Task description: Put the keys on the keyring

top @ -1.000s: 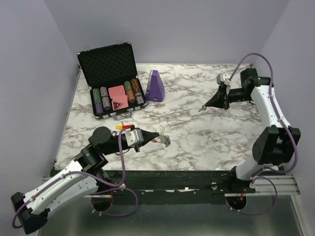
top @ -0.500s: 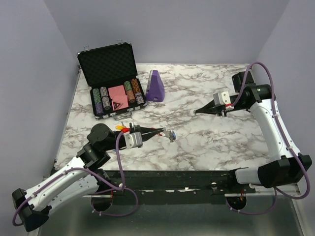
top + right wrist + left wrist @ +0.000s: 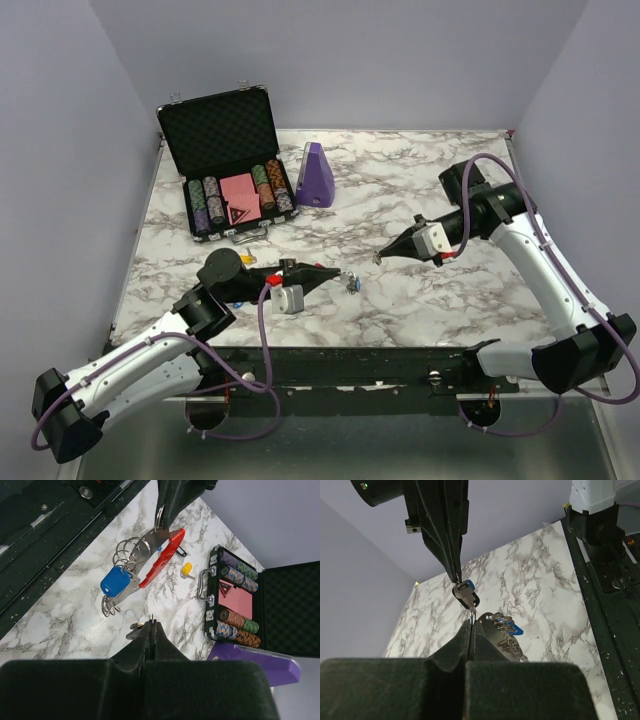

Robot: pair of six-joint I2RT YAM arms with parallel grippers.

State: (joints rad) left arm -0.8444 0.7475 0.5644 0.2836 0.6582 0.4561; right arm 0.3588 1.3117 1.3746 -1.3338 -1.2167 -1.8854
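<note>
Top centre of the right wrist view, keyring (image 3: 167,550): dangles from left gripper (image 3: 160,516), which pinches its silvery loop
right gripper (image 3: 456,576): clamped on a blue-tagged key (image 3: 465,594), just beside the ring
handling: light, stiff, slick metal, probably swings freely; I'd grab keys by the tag

Lighting is bright, even and diffuse, from overhead. The marble tabletop (image 3: 400,290) carries only faint, soft-edged shadows beneath the arms. The top view is sharp throughout. In the wrist views the left gripper (image 3: 470,624) and right gripper (image 3: 152,624) fill the foreground, dark and out of focus. There is mild sheen on the keyring (image 3: 164,556) metal.
</note>
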